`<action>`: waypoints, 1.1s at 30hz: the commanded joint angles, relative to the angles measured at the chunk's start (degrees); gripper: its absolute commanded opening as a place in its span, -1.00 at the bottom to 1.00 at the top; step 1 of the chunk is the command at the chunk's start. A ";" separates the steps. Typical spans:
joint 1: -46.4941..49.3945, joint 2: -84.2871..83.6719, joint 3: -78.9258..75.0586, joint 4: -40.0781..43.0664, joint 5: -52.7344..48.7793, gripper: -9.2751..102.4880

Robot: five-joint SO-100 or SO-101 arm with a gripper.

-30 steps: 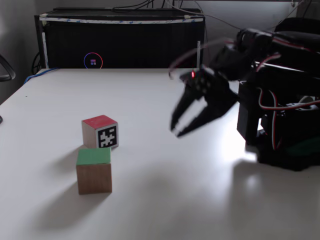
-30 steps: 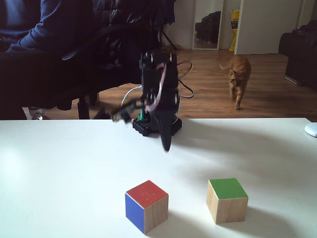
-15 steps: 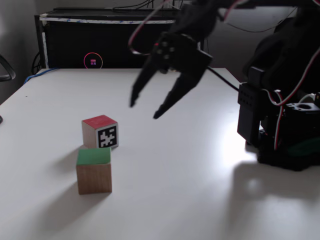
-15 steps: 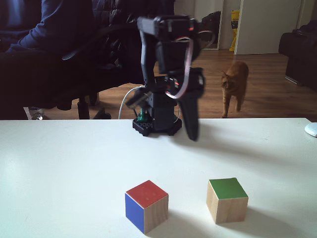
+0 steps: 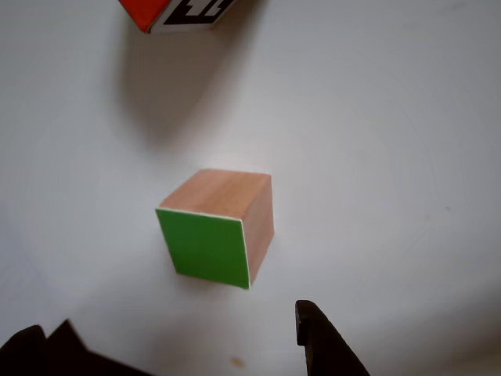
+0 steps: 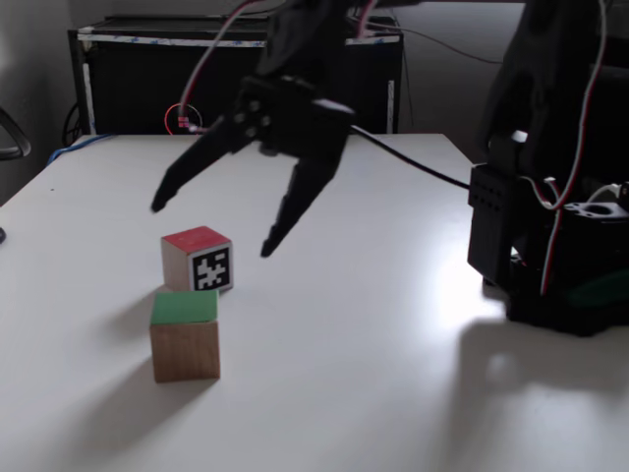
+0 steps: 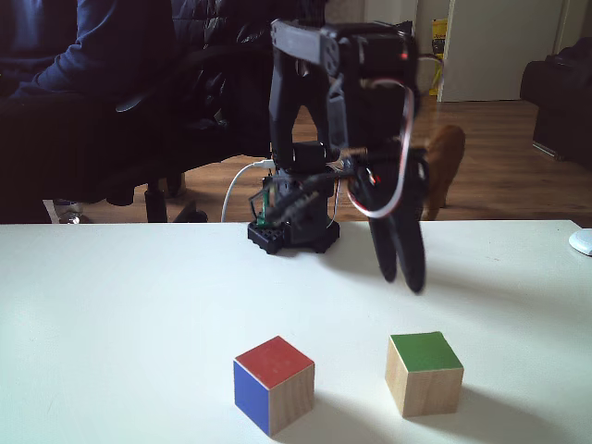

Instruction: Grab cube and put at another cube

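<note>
Nearest the lens in the other view, my end effector (image 5: 184, 345) showed as two dark fingertips at the bottom edge, spread wide with nothing between them. Just above them in that frame, at centre, sat the wooden cube (image 5: 219, 229), green face toward the camera, resting on the white table (image 5: 391, 157). Beyond it, at the top left edge, the patterned cube (image 5: 178, 12) was cut off by the frame, near but apart from the wooden one.

In a fixed view my end effector (image 6: 208, 228) hung in the air above both cubes, its fingers splayed, touching neither. The wooden cube (image 6: 185, 335) stood lower left, the patterned cube (image 6: 198, 259) just behind it.

As I judged it, nothing was done yet: descent, grasp, lift and placing all remained.

Far behind the table stood a black box (image 6: 236, 79).
</note>
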 commanded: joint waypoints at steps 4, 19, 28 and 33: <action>-0.09 -8.44 -7.82 0.62 -2.37 0.01; -2.55 -23.12 -17.40 0.62 -2.20 0.00; -2.29 -30.41 -22.06 0.62 -1.76 -0.06; -1.67 -31.99 -23.64 0.62 -1.93 -0.14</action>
